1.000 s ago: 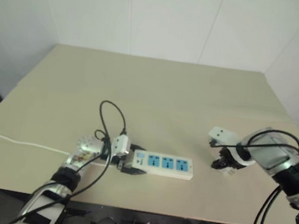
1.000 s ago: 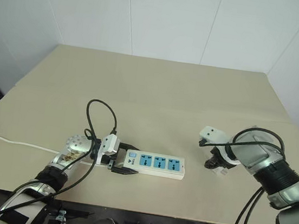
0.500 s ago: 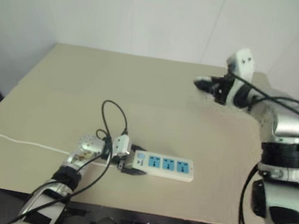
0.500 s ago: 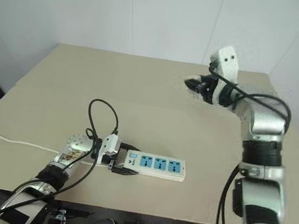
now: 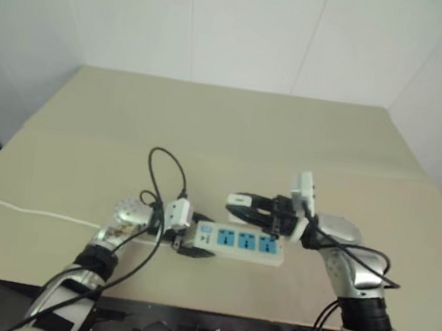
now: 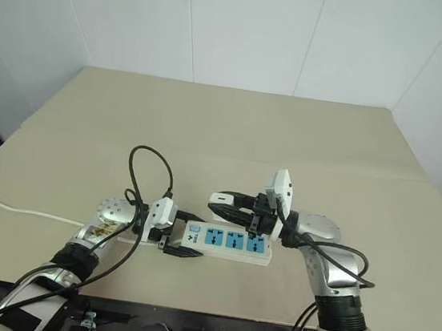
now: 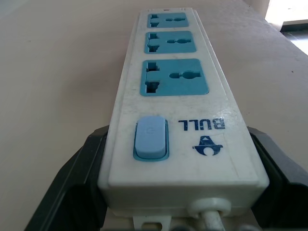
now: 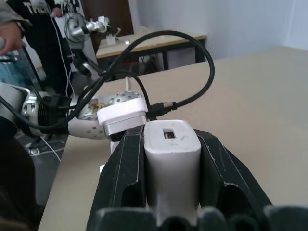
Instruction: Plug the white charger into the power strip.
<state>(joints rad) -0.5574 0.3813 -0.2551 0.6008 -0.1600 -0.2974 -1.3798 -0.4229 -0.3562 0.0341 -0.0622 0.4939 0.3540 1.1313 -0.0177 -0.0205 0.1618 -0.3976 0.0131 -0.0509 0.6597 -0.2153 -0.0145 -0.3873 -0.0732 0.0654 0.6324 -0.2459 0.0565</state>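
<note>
The power strip (image 5: 241, 242) lies on the beige table (image 5: 234, 127) near its front edge, its three blue sockets facing up. My left gripper (image 5: 187, 242) clasps the strip's switch end. In the left wrist view its black fingers (image 7: 72, 192) press both sides of the strip (image 7: 175, 96) beside the blue switch. My right gripper (image 5: 242, 204) hovers just above the strip's right half, pointing left. It is shut on the white charger (image 8: 172, 154), which sits upright between its black fingers (image 8: 127, 178). The charger's white tip (image 5: 239, 198) sticks out past those fingers.
A thin white cord (image 5: 30, 211) runs from the strip's end to the table's left edge. A black cable loop (image 5: 167, 175) arches over my left wrist. A person (image 8: 14, 29) and another table (image 8: 144, 41) stand beyond the table's left side.
My right arm swung from the table's right side up toward the back, then came down over the power strip with the charger. The left gripper and strip stayed put.
</note>
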